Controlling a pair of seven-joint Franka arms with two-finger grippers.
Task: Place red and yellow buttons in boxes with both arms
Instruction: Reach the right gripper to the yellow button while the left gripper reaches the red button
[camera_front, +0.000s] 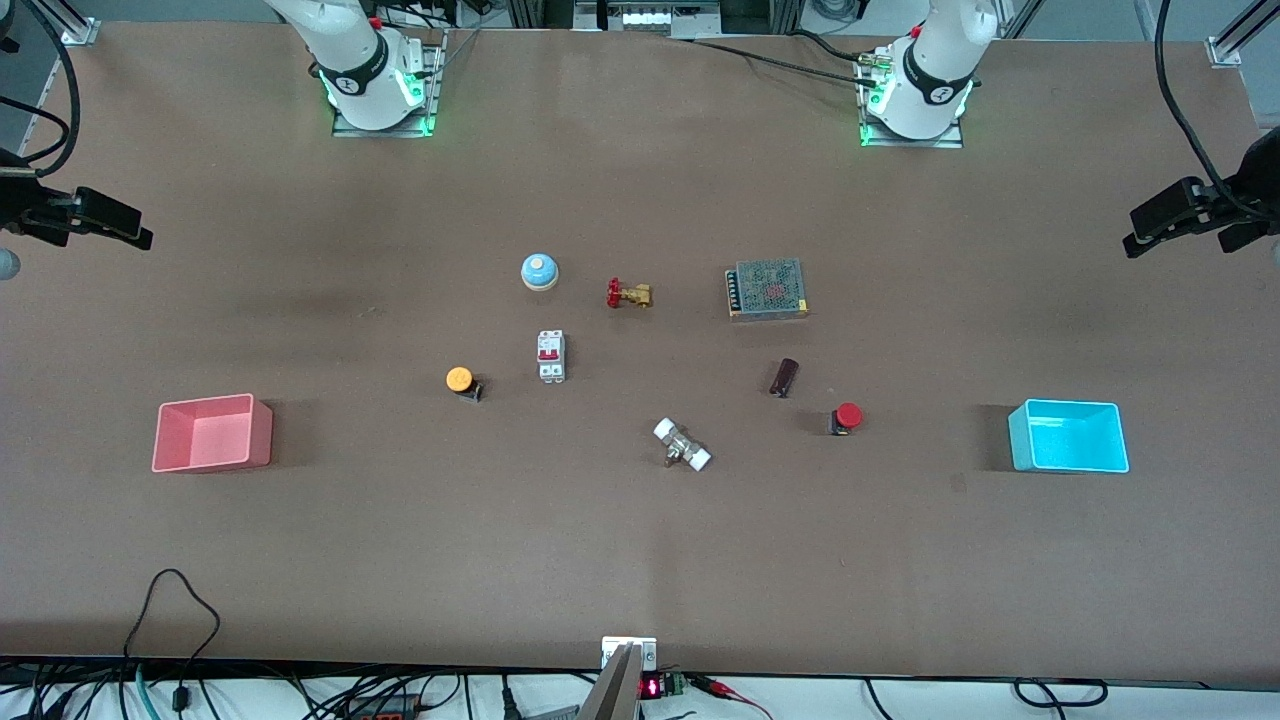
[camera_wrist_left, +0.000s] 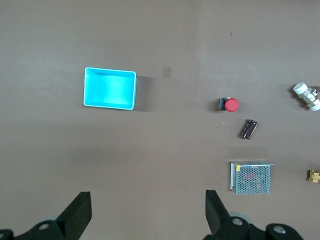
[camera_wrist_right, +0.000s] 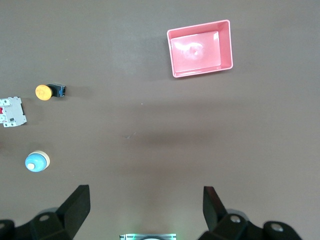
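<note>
The red button (camera_front: 847, 417) lies on the table toward the left arm's end, with the empty cyan box (camera_front: 1068, 436) beside it, closer to that end. Both show in the left wrist view: the button (camera_wrist_left: 230, 105) and the box (camera_wrist_left: 110, 88). The yellow button (camera_front: 461, 380) lies toward the right arm's end, with the empty pink box (camera_front: 212, 432) closer to that end. The right wrist view shows that button (camera_wrist_right: 46, 92) and that box (camera_wrist_right: 200, 48). My left gripper (camera_wrist_left: 148, 200) and right gripper (camera_wrist_right: 145, 192) hang open and empty high over the table, at the side edges of the front view.
Between the buttons lie a blue-and-white bell (camera_front: 539, 271), a brass valve (camera_front: 629, 294), a white circuit breaker (camera_front: 551, 355), a mesh-covered power supply (camera_front: 767, 289), a dark cylinder (camera_front: 784, 377) and a white pipe fitting (camera_front: 682, 445). The arm bases (camera_front: 920, 90) stand at the table's edge.
</note>
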